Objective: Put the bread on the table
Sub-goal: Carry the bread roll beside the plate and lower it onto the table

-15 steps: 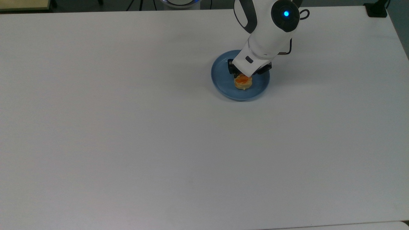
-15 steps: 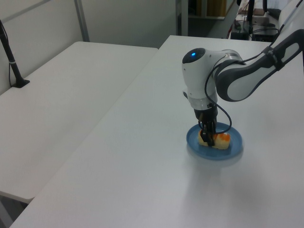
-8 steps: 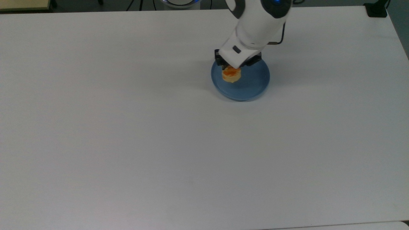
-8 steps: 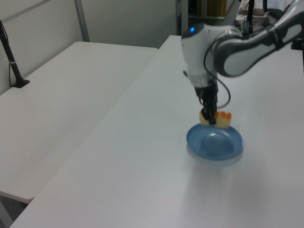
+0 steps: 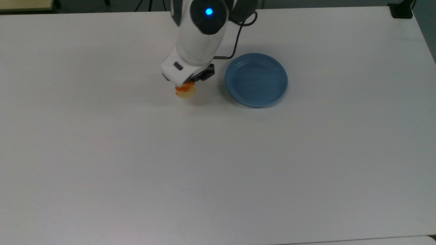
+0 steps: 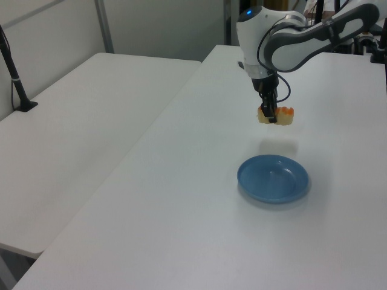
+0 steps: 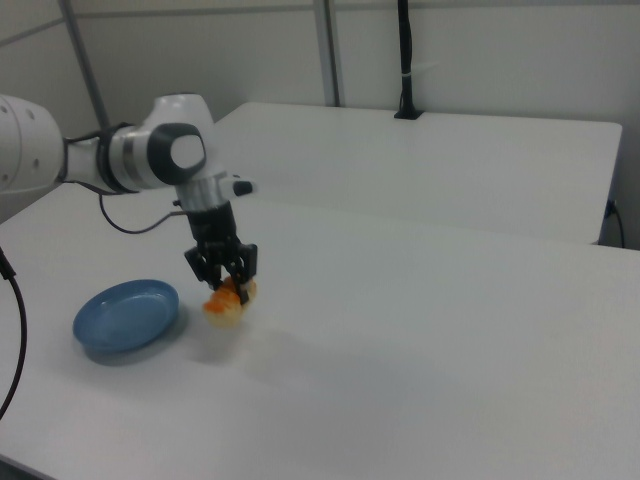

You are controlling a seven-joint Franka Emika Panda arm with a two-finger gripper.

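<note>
The bread point(image 5: 185, 91) point(image 6: 276, 115) point(image 7: 228, 300), a pale-tan roll with orange glaze on top, hangs in the air above the white table point(image 5: 136, 163) point(image 6: 199, 229) point(image 7: 420, 380). My gripper point(image 5: 186, 83) point(image 6: 269, 116) point(image 7: 226, 283) is shut on it from above. In the top view the bread is left of the blue plate point(image 5: 256, 79). The left view shows its shadow on the table below it, beyond the blue plate point(image 6: 273, 178). In the right view the bread hangs to the right of the blue plate point(image 7: 127, 315).
The blue plate lies empty on the table. A second white table point(image 6: 78, 133) point(image 7: 430, 160) stands beside this one, with a black post point(image 6: 13, 72) point(image 7: 404, 60) on it. A black cable point(image 7: 12, 330) hangs at the right view's left edge.
My gripper has lifted the bread off the blue plate and carried it to the top view's left, clear of the plate. The plate has not moved.
</note>
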